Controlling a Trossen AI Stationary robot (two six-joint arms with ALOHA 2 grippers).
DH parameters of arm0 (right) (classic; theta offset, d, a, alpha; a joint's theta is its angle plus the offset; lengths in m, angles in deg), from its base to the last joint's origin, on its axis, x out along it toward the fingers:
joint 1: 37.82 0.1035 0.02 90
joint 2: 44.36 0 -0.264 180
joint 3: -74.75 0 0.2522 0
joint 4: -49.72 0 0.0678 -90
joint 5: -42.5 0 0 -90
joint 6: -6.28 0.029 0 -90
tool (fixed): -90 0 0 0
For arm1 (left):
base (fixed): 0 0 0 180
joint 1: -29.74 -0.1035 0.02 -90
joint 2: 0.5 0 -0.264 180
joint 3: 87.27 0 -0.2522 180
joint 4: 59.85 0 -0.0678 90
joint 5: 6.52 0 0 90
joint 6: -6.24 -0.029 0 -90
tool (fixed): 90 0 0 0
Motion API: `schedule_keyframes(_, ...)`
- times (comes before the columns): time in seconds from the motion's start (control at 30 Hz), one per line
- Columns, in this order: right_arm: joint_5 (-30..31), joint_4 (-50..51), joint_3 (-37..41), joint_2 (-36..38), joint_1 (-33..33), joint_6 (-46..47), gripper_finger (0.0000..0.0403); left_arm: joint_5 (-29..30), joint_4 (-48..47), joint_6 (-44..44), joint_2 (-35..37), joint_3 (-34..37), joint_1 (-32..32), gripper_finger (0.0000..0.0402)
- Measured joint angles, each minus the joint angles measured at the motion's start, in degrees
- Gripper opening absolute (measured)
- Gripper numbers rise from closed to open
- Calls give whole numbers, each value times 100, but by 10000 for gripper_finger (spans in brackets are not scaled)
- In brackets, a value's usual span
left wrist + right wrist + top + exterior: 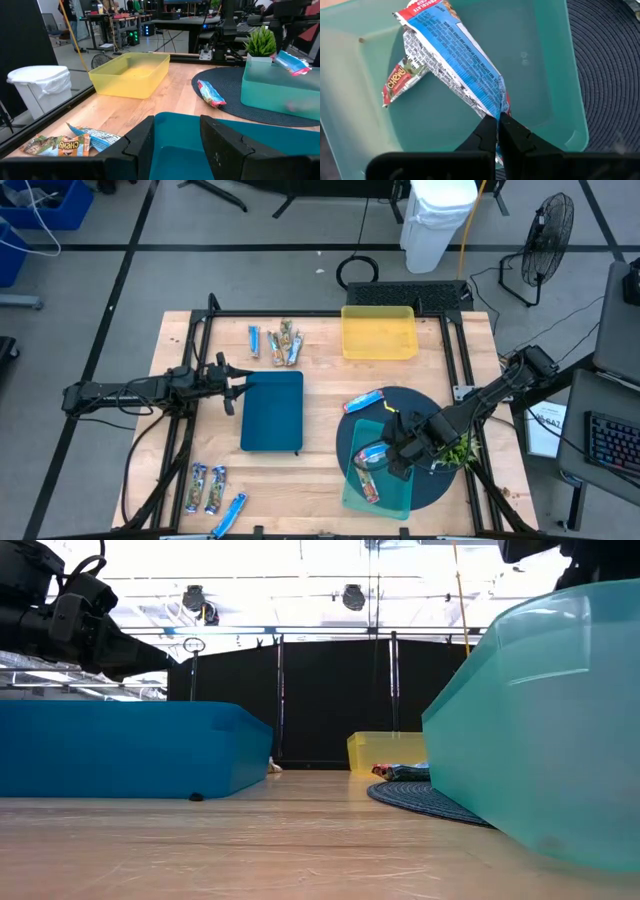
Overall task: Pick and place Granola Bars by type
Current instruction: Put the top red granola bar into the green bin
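Right gripper (496, 131): my right wrist camera shows it clamped on one end of a blue-wrapped bar (455, 65), hanging over the teal tray (540, 60).
Bar's axis: slanted, free red-tipped end pointing away from the fingers, across a red Chewy bar (400, 82) lying in the tray.
High view: I see more bars — a cluster (275, 340) beside the yellow tray (379, 332), three (212, 495) at the table's near left corner, one (364, 401) on the dark round mat (440, 480).
Left gripper (228, 385): fingers apart, empty, at the dark blue tray's (272, 410) edge.
Low view: tray walls — no held bar visible.
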Motion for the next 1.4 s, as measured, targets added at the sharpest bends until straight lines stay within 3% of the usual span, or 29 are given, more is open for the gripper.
schedule_keyframes(0.5,21,-142,359,2,-8,-10,2,0,0,0,0,0,0,161)
schedule_keyframes(0.9,-59,-1268,1088,0,-44,-151,2,0,0,0,1,0,0,161)
schedule_keyframes(1.4,-138,-1847,1499,0,-46,-162,11,1,-1,0,1,0,1,161)
